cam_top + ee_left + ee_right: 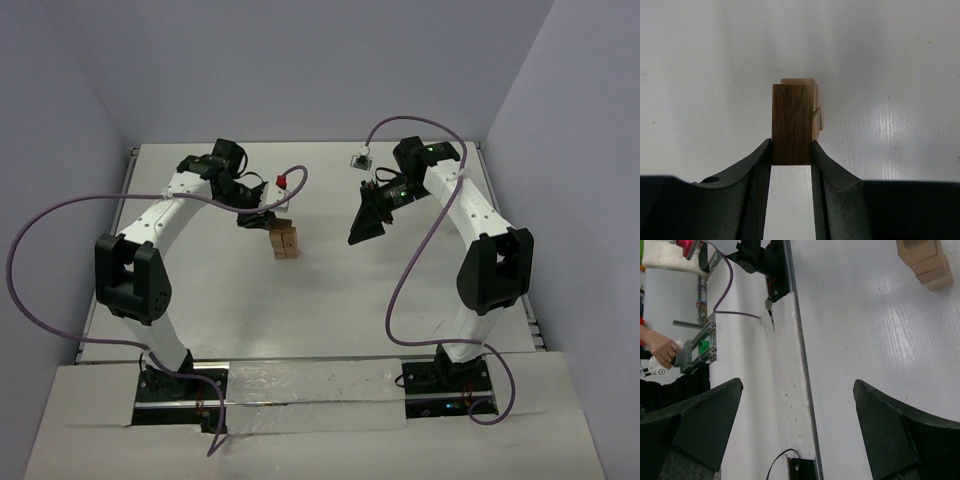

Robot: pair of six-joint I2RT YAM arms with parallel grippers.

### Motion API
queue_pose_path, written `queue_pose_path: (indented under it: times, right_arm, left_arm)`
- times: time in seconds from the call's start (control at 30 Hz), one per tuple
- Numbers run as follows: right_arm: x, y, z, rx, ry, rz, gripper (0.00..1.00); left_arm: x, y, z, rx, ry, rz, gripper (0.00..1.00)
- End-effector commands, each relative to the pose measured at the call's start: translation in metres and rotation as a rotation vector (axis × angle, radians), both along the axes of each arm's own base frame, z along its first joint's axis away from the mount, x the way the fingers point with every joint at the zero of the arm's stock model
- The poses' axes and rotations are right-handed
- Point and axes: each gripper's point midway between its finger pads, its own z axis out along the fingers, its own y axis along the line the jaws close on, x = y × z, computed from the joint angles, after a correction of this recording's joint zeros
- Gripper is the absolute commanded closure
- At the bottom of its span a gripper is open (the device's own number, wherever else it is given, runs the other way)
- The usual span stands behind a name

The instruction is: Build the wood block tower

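Top external view shows the tower point(285, 242) already standing a few blocks high toward the far middle of the table point(330, 320). It looks a little ragged, with its blocks not squarely aligned. The left gripper point(262, 216) sits right at the tower's upper far-left side, while the right gripper point(366, 226) hangs well apart from it on the other side.

From the left wrist, the left gripper point(791, 148) is clamped on one upright wood block point(791, 122), with both pads pressed flat against its sides. Paler blocks of the tower point(815, 102) show just behind and to the right of it. I cannot tell whether the held block is seated on them or only close against them. To my eye the job is well along, with several blocks stacked and this one being added. Release and any further blocks are left, and I cannot say how many remain.

The left arm reaches out long from its base, elbow raised, wrist bent down toward the tower. The right arm is folded upright with its forearm angled back toward the tower. Its right gripper point(796, 390) is spread wide and holds nothing. The tower point(926, 260) lies far off in the upper corner of that wrist's view.
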Motion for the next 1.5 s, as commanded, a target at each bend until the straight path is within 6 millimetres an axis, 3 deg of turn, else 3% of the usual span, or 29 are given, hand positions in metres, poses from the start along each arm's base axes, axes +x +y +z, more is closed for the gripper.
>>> queue_pose_path:
  times: [0.0,0.83,0.97,1.1,1.17,1.2,1.3,1.4,1.47]
  right_arm:
    - [-0.010,-0.002,0.014,0.002,0.032,0.007,0.00]
    - [-0.011,-0.002,0.013,0.003,0.034,0.010,0.00]
    - [-0.012,-0.003,0.012,0.001,0.034,0.009,0.00]
    - [-0.012,-0.003,0.013,0.000,0.031,0.011,0.00]
    - [-0.012,-0.002,0.014,0.000,0.029,0.011,0.00]
    - [-0.012,-0.002,0.015,-0.001,0.025,0.011,0.00]
    - [-0.011,-0.003,0.018,-0.004,0.008,0.009,0.00]
    - [-0.003,-0.004,0.018,-0.035,-0.034,-0.016,0.00]
    - [0.009,-0.009,0.013,-0.098,-0.090,-0.079,0.00]
  left_arm:
    - [0.002,-0.015,0.013,-0.057,-0.018,-0.043,0.84]
    - [0.006,-0.018,-0.002,-0.029,0.009,-0.024,0.70]
    - [0.006,-0.019,-0.002,-0.029,0.015,-0.021,0.58]
    - [0.005,-0.018,0.001,-0.030,0.007,-0.025,0.24]
    - [0.006,-0.019,0.009,-0.038,-0.002,-0.024,0.05]
    - [0.005,-0.019,0.013,-0.042,-0.005,-0.023,0.01]
    - [0.008,-0.021,0.039,-0.067,-0.046,-0.006,0.01]
    - [0.013,-0.017,0.089,-0.130,-0.054,0.117,0.01]
    - [0.025,-0.006,0.124,-0.194,-0.030,0.298,0.01]
